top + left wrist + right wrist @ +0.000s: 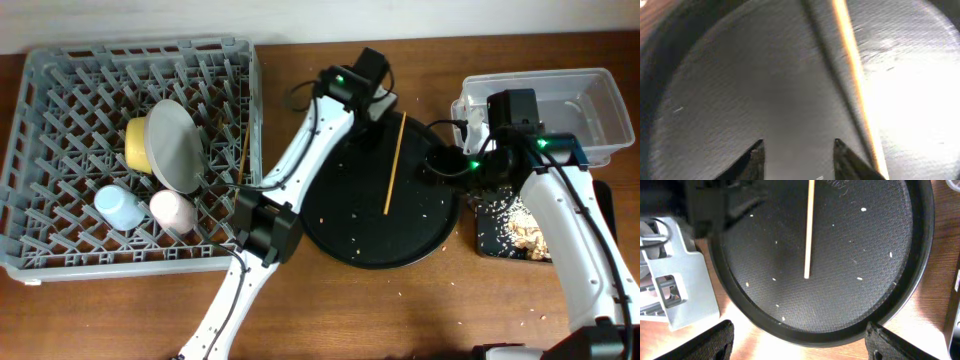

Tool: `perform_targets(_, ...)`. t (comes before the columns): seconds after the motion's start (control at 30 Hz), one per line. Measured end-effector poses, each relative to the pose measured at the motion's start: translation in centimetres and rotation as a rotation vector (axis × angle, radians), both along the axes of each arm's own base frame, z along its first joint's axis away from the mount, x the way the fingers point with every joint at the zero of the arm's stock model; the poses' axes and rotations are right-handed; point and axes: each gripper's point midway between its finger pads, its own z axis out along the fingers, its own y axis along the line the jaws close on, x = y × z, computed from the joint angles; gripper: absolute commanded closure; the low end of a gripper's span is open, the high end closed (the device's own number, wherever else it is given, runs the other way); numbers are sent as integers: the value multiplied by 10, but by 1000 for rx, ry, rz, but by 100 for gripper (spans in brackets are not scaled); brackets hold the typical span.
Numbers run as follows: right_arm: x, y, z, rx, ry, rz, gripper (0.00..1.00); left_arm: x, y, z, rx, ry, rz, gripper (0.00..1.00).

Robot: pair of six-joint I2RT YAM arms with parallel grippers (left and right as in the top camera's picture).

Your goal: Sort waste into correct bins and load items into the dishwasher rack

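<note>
A wooden chopstick (395, 163) lies on the round black tray (350, 235). My left gripper (367, 122) is open and empty, low over the tray's far side. In the left wrist view its fingertips (797, 145) sit just left of the chopstick (855, 75). My right gripper (438, 166) is open wide and empty at the tray's right edge. In the right wrist view its fingers (800, 335) straddle the tray rim (840, 332), with the chopstick (810, 230) lying beyond them. The grey dishwasher rack (60, 70) stands at the left.
The rack holds a yellow bowl (138, 142), a grey plate (175, 145), a blue cup (120, 207), a pink cup (172, 210) and a second chopstick (245, 155). A clear bin (590, 100) and a black bin with food scraps (510, 230) stand at the right. Crumbs dot the tray.
</note>
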Motion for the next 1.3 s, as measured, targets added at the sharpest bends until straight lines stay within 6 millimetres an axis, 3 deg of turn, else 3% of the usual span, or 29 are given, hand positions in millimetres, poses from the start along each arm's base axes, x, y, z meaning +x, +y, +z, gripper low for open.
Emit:
perform_targets(0.13,0,0,0,0,0,0,15,-37,-75,-3,-74,-35,-90,54)
perform_targets(0.2,0,0,0,-2,0,-1,15,-56,-92,-10,-59,-16,-73,55)
perform_targets(0.33,0,-2,0,-5,1,-6,16,-46,-76,-34,58,-54,88,55)
perform_targets(0.5,0,-2,0,-6,0,-4,15,-38,-69,-29,67,-68,127,55)
perform_targets(0.6,4,-5,0,-9,-12,-13,16,-31,-44,-26,101,-36,179,55)
perform_targets(0.67,9,-21,1,-6,-22,-66,12,-17,-18,-23,114,-9,241,53)
perform_targets(0.73,12,-59,2,6,-14,-205,6,-2,14,-8,90,32,310,51)
perform_targets(0.8,12,-77,2,13,-6,-279,4,3,19,1,53,46,347,51)
perform_targets(0.9,9,-81,1,20,14,-304,1,7,6,-22,11,62,402,51)
perform_targets(0.93,9,-81,1,20,15,-304,2,1,8,-38,30,93,423,58)
perform_targets(0.97,7,-80,0,21,23,-305,2,-2,7,-45,29,105,452,76)
perform_targets(1.03,7,-80,0,23,24,-303,2,-4,8,-48,24,119,479,99)
perform_targets(1.17,7,-80,0,23,24,-303,2,-17,20,-49,79,169,504,100)
perform_targets(1.2,7,-80,0,23,24,-303,2,-28,33,-48,146,194,505,100)
perform_targets(1.27,7,-80,0,23,23,-303,1,-31,50,-33,216,177,468,100)
perform_targets(1.3,7,-80,0,23,24,-303,1,-25,58,-14,219,143,446,100)
